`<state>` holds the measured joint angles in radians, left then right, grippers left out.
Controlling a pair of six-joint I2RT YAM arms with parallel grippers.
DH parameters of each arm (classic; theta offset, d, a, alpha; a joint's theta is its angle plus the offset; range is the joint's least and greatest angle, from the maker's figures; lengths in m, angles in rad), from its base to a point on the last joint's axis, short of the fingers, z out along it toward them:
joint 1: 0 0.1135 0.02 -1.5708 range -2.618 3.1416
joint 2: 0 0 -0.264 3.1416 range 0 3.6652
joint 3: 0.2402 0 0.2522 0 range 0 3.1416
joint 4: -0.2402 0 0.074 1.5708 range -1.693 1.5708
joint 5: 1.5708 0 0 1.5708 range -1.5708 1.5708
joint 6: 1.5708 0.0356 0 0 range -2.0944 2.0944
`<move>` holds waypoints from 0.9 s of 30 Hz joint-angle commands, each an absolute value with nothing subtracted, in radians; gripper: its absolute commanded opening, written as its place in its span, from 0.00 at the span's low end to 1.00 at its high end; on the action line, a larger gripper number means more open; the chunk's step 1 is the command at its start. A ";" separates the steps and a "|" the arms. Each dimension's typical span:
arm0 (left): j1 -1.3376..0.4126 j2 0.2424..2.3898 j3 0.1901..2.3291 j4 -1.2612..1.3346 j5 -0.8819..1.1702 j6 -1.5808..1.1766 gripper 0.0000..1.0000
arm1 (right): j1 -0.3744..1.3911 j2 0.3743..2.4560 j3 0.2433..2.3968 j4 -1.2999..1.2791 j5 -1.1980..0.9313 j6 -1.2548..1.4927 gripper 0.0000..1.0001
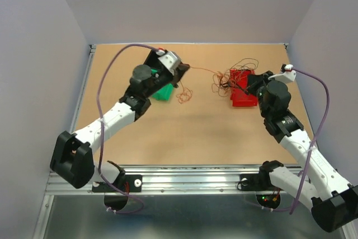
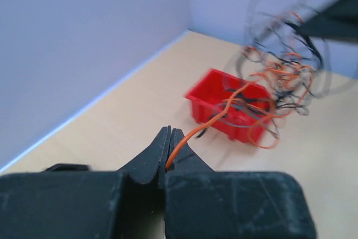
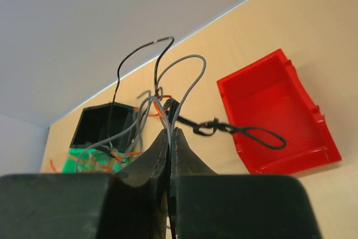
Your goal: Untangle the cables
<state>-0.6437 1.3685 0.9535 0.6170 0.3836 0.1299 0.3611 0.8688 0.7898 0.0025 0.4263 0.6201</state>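
Cables (image 1: 239, 74): tangled clump over the red bin (image 1: 244, 100), a few orange loops hanging from the left gripper by the green bin (image 1: 163, 92). Left gripper (image 2: 169, 138) is clamped on one orange strand (image 2: 215, 118), taut toward the clump. Right gripper (image 3: 169, 134) pinches grey and black strands. Wires look very light, limp, springy and snag-prone, so take single strands near the clump and pull gently. Plain tan board, pale walls close around.

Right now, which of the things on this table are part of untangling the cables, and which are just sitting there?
Part of the job:
the cables
one orange wire, pinched in the left gripper
the right gripper, shut on several of them

Just there:
red bin
green bin
purple arm cables
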 commanded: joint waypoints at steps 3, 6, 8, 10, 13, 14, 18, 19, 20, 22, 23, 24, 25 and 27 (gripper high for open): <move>-0.465 1.286 1.015 0.548 0.220 -0.055 0.00 | 0.359 0.816 0.790 0.006 0.592 0.655 0.01; -0.393 1.289 1.017 0.557 0.179 -0.103 0.00 | 0.359 0.793 0.787 0.006 0.588 0.655 0.01; -0.355 1.290 1.023 0.551 0.129 -0.123 0.00 | 0.359 0.784 0.787 0.005 0.595 0.652 0.00; -0.309 1.295 1.029 0.551 0.120 -0.161 0.00 | 0.359 0.767 0.787 0.003 0.615 0.646 0.01; -0.195 1.302 1.046 0.551 0.138 -0.218 0.00 | 0.359 0.746 0.788 0.003 0.623 0.640 0.01; -0.158 1.304 1.057 0.551 0.146 -0.236 0.00 | 0.359 0.741 0.790 0.003 0.629 0.643 0.01; 0.020 1.301 1.098 0.558 0.221 -0.290 0.00 | 0.359 0.713 0.788 -0.029 0.646 0.641 0.01; 0.043 1.296 1.121 0.555 0.244 -0.237 0.00 | 0.359 0.713 0.798 -0.028 0.606 0.621 0.00; 0.040 1.293 1.138 0.539 0.259 -0.197 0.00 | 0.359 0.719 0.807 -0.028 0.576 0.609 0.00; 0.041 1.287 1.160 0.516 0.327 -0.164 0.00 | 0.359 0.733 0.822 -0.028 0.471 0.591 0.01; 0.041 1.281 1.158 0.515 0.343 -0.155 0.00 | 0.359 0.745 0.830 -0.026 0.439 0.578 0.01; 0.040 1.273 1.157 0.525 0.372 -0.156 0.00 | 0.360 0.758 0.837 -0.028 0.370 0.571 0.01; 0.041 1.276 1.157 0.528 0.389 -0.156 0.00 | 0.359 0.768 0.841 -0.023 0.336 0.562 0.01; 0.041 1.284 1.170 0.526 0.434 -0.152 0.00 | 0.359 0.794 0.848 -0.009 0.228 0.528 0.01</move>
<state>0.0463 1.3151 1.1213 0.4892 0.3115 -0.1837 0.3611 0.7658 0.7910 -0.0456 0.4335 0.5896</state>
